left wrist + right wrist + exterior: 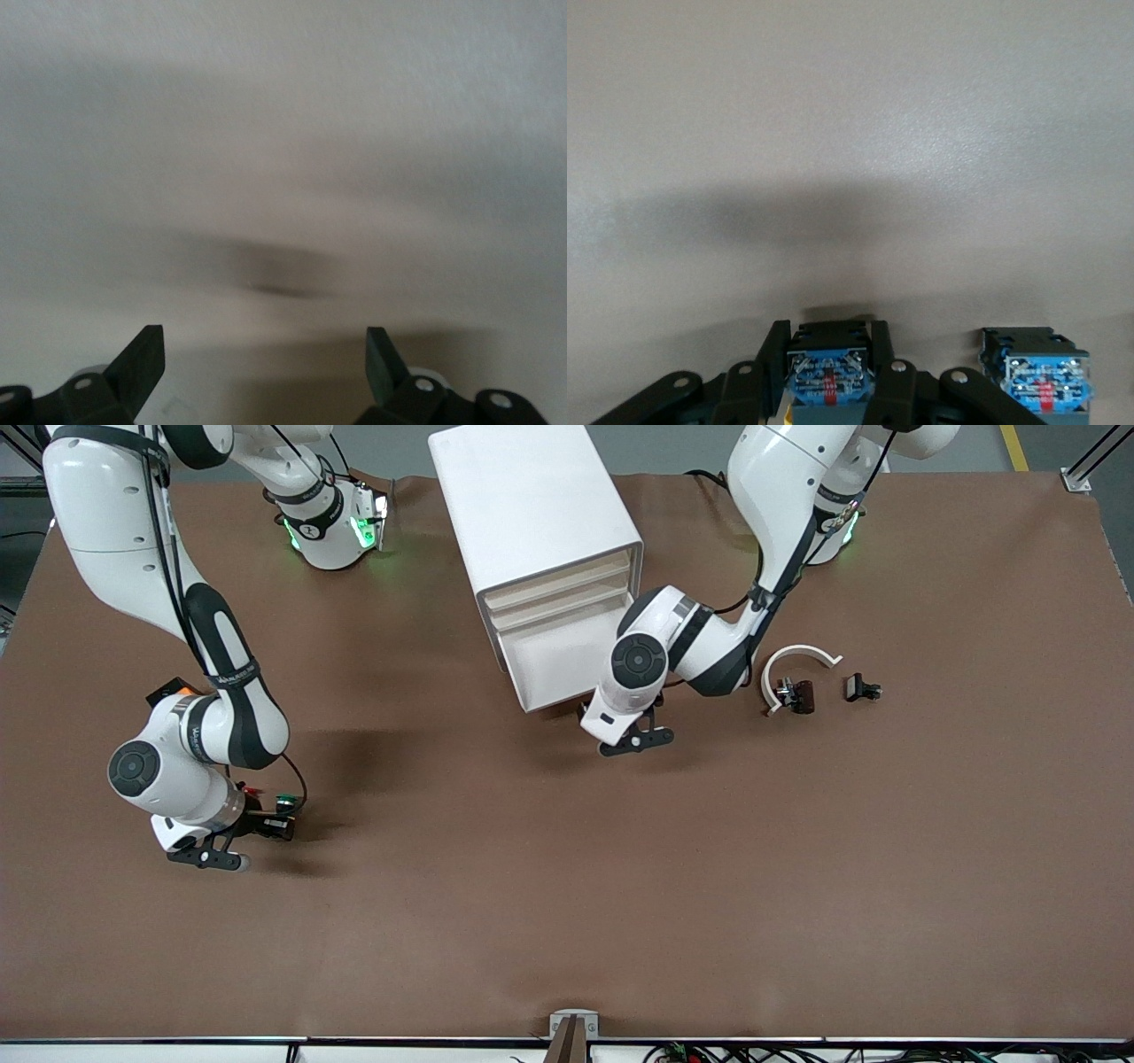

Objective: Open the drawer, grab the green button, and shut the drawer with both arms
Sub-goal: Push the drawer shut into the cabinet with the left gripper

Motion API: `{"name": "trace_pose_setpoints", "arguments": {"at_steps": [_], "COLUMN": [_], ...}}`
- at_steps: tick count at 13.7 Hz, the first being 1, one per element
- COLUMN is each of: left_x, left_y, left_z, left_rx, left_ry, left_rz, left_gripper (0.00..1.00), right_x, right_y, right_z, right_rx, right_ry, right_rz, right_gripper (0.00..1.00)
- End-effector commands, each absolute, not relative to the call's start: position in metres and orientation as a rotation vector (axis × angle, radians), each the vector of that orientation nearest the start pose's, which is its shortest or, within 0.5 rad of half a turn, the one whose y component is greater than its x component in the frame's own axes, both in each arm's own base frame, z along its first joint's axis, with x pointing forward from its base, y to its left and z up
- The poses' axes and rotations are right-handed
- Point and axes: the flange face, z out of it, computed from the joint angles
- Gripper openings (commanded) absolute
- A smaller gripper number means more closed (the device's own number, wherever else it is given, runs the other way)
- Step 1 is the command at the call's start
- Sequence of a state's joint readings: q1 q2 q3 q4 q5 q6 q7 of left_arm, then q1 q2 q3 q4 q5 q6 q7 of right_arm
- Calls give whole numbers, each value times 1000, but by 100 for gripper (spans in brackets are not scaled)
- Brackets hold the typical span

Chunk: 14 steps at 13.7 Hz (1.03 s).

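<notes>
The right gripper (266, 825), bent low near the table's right-arm end, clenches the green-capped button (285, 804), cap upward. The left gripper (266, 359) stands released before the bottom drawer (558, 660) of the cabinet (532, 505).

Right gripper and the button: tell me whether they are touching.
Touching. In the right wrist view the right gripper has its fingers pressed against both sides of the button.

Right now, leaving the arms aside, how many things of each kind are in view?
Drawer cabinet: 1
Blue-bodied buttons: 2
White curved piece: 1
Small black parts: 2
Total: 6
</notes>
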<state>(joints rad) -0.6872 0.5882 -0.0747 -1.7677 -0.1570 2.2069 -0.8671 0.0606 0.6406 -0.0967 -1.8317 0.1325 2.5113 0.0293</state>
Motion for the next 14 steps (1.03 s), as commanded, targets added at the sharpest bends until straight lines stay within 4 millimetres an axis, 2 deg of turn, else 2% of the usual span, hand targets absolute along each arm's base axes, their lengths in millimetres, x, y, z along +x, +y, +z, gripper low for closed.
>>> {"name": "trace_pose_setpoints", "arguments": {"at_steps": [1, 10, 14], "left_x": [447, 380, 360], "left_y": [-462, -501, -513], "left_z": [227, 224, 221], "left_rx": [-3092, -3046, -3032], "left_ry": [-362, -334, -341], "left_rz": [385, 510, 540], "left_gripper": [100, 100, 100], "right_x": [643, 636, 635], "right_y": [-19, 0, 3], "right_z": [180, 185, 186], "right_rx": [-3093, -3088, -3089], "right_ry": [216, 231, 228], "right_rz": [-45, 0, 5], "right_gripper": [0, 0, 0]}}
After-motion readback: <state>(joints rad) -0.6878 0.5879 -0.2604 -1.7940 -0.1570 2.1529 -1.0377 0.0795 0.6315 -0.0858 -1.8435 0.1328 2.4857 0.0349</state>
